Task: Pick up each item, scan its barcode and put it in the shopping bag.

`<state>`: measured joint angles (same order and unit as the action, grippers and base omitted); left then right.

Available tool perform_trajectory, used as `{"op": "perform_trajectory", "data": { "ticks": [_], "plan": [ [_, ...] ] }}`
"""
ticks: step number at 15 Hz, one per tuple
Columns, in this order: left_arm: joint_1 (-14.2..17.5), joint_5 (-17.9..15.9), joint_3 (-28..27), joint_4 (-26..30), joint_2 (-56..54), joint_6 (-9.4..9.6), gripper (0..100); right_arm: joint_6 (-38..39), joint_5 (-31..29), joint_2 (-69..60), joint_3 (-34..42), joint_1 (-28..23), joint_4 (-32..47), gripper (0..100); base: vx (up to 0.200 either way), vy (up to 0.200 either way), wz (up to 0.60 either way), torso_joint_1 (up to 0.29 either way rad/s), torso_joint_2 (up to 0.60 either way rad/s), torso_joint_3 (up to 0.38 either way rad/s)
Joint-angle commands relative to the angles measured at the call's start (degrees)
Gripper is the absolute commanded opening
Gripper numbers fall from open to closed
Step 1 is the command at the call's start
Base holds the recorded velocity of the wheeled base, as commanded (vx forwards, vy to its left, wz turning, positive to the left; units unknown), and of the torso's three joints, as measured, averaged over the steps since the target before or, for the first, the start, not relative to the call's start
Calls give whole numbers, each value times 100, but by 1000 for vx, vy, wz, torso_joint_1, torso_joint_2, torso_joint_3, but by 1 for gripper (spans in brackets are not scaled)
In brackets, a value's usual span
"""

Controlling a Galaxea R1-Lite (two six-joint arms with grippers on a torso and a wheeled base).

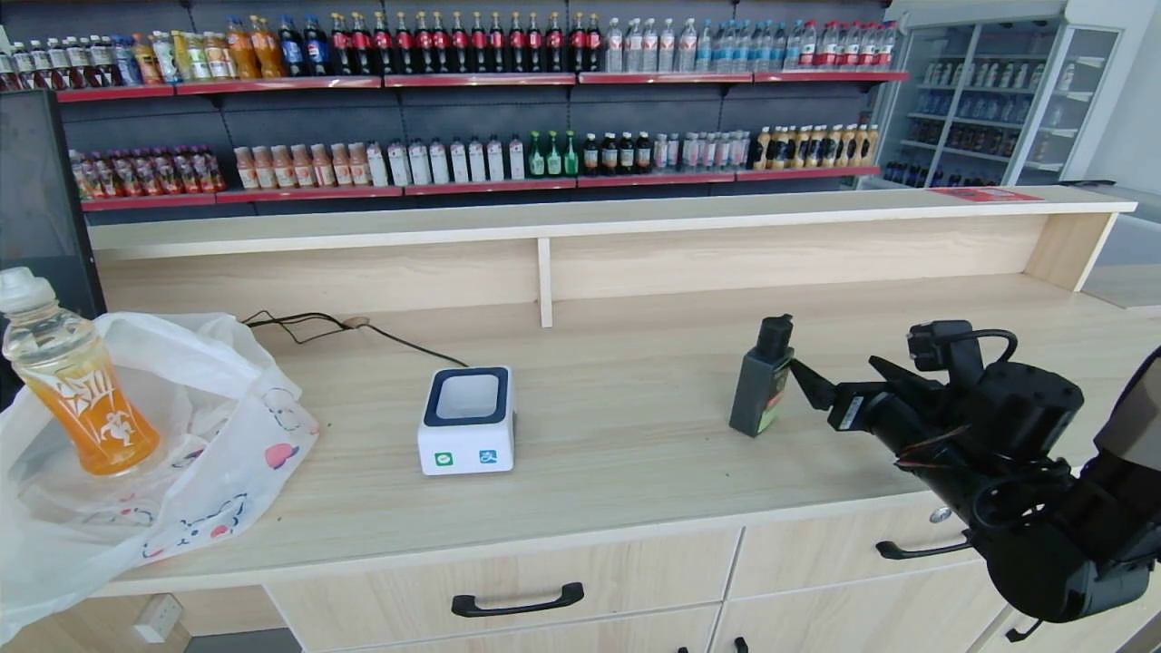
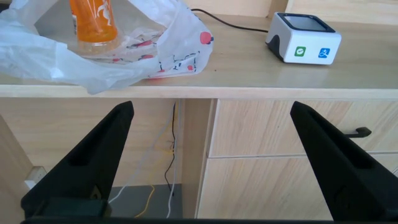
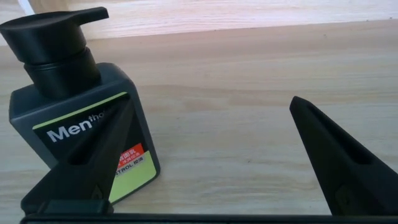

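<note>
Pale wood counter (image 1: 635, 435) across the middle of the head view, drawers (image 1: 508, 580) with black handles under its front edge. Dark pump bottle (image 1: 762, 381) stands upright on the counter, right of centre, pump head on top and a green-edged label on its side. Right gripper (image 1: 832, 363) sits low over the counter at the right of the frame, its fingers spread wide and holding nothing. The nearer fingertip (image 1: 798, 367) lies at the bottle's side; contact or a small gap, cannot tell. In the right wrist view the bottle (image 3: 81, 130) is off to one side, behind one finger (image 3: 93, 168), not centred in the gap of the gripper (image 3: 208, 102). Scanner (image 1: 465, 420), a white box with a dark-framed window facing up, sits just left of centre, well apart from the bottle. A black cable (image 1: 363, 328) runs from behind it toward the back wall of the counter. White plastic bag (image 1: 190, 426) with small red and blue prints lies crumpled at the left edge of the frame, spilling over the counter front. Orange drink bottle (image 1: 68, 372), clear cap end up, stands inside it, leaning a little. Left gripper (image 2: 211, 109) is just above counter level, facing the drawer fronts, fingers wide apart and empty; bag (image 2: 155, 50) and scanner (image 2: 305, 38) sit on the counter beyond it. Red shelves of bottled drinks (image 1: 472, 82) fill the top of the head view, a glass-door fridge (image 1: 989, 91) at upper right.
</note>
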<state>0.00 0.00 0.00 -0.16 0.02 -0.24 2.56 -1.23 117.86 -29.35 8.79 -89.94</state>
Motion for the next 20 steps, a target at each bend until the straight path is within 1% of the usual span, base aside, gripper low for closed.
{"op": "perform_trajectory", "data": {
  "ticks": [1, 15, 20],
  "plan": [
    [0, 0, 0, -2, -2, -2, 100, 16, 0, 141, -123, -18, -6, 100, 0, 0, 0, 0, 0, 0],
    [0, 0, 0, -2, -2, -2, 100, 60, 9, 730, -730, -26, -6, 100, 0, 0, 0, 0, 0, 0],
    [0, 0, 0, -2, -2, -2, 100, 60, 9, 818, -756, 79, -6, 100, 0, 0, 0, 0, 0, 0]
  ]
}}
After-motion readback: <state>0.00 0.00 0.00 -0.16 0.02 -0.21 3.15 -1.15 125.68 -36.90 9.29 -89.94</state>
